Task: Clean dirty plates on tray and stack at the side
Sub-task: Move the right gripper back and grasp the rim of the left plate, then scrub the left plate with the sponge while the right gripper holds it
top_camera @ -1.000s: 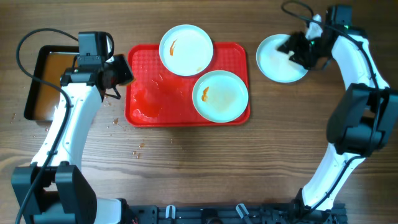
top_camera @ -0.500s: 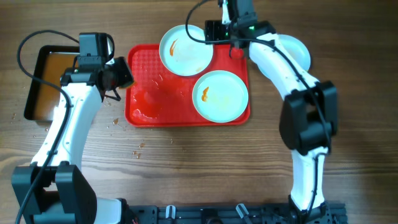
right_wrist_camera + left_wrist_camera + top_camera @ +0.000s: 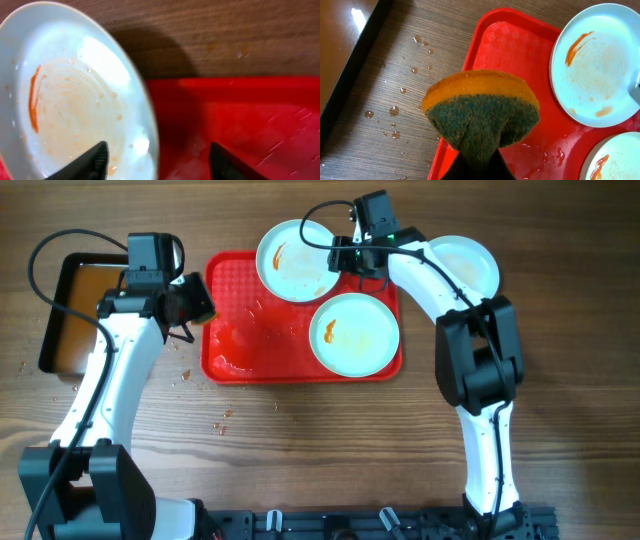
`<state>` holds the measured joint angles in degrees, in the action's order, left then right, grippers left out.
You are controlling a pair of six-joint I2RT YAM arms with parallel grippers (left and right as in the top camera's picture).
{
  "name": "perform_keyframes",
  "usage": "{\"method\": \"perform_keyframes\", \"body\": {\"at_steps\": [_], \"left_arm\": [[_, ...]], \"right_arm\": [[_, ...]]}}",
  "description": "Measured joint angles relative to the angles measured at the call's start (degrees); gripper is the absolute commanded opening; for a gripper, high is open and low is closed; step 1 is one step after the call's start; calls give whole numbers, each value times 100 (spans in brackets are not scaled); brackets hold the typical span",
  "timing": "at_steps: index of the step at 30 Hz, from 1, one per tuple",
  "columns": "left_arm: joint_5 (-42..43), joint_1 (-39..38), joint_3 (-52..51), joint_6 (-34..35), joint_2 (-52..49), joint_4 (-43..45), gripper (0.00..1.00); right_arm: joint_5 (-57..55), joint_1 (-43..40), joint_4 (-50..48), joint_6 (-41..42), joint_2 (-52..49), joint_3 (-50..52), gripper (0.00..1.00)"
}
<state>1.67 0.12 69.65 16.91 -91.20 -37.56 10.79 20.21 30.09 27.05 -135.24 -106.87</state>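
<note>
Broadly, a wooden table (image 3: pixel 300 450) is seen from overhead, and the red tray (image 3: pixel 228 280) is laid near its middle. Two plates are carried on the tray. The rear plate (image 3: pixel 295 265) is set across the far rim and partly overhangs the table. The front plate (image 3: pixel 362 345) is lodged in the near right corner, almost touching the other. A wet reddish patch (image 3: pixel 235 340) is spread over the tray's left half. A black pan (image 3: pixel 47 330) with a glossy brown inside is placed left of the tray, apart from it. The third plate (image 3: pixel 468 265) is set on the table just right of the tray; it is partly covered by the right arm, and the part shown is plain white. An orange smear (image 3: pixel 329 332) is borne by the front plate, and another by the rear one.

What is lost from overhead is supplied by the wrist views. In the left wrist view a sponge (image 3: pixel 480 115), orange above and green below, is seen folded and clamped between the left fingers (image 3: pixel 506 174) over the tray's left edge. Water drops (image 3: pixel 394 110) are scattered on the table between pan and tray. In the right wrist view the right fingers (image 3: pixel 92 162) are held apart, with the rear plate's rim lying between them. Whether the rim is touched cannot be told. Faint rings of residue are shown inside that plate only in these close views.
</note>
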Motion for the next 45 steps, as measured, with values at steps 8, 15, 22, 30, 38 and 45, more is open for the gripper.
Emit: {"method": "perform_keyframes", "body": {"at_steps": [8, 15, 22, 30, 38, 45], "left_arm": [[0, 0, 0, -2, 0, 0, 4], [0, 0, 0, 0, 0, 0, 4], [0, 0, 0, -2, 0, 0, 4], [0, 0, 0, -2, 0, 0, 4], [264, 0, -2, 0, 0, 254, 4], [442, 0, 0, 0, -326, 422, 4]], "right_arm": [[37, 129, 144, 450, -35, 63, 45], [37, 164, 31, 560, -114, 66, 27], [107, 221, 11, 411, -155, 66, 4], [345, 638, -44, -645, -162, 66, 4], [855, 898, 0, -1432, -170, 66, 4], [826, 1266, 142, -1646, -170, 66, 4]]}}
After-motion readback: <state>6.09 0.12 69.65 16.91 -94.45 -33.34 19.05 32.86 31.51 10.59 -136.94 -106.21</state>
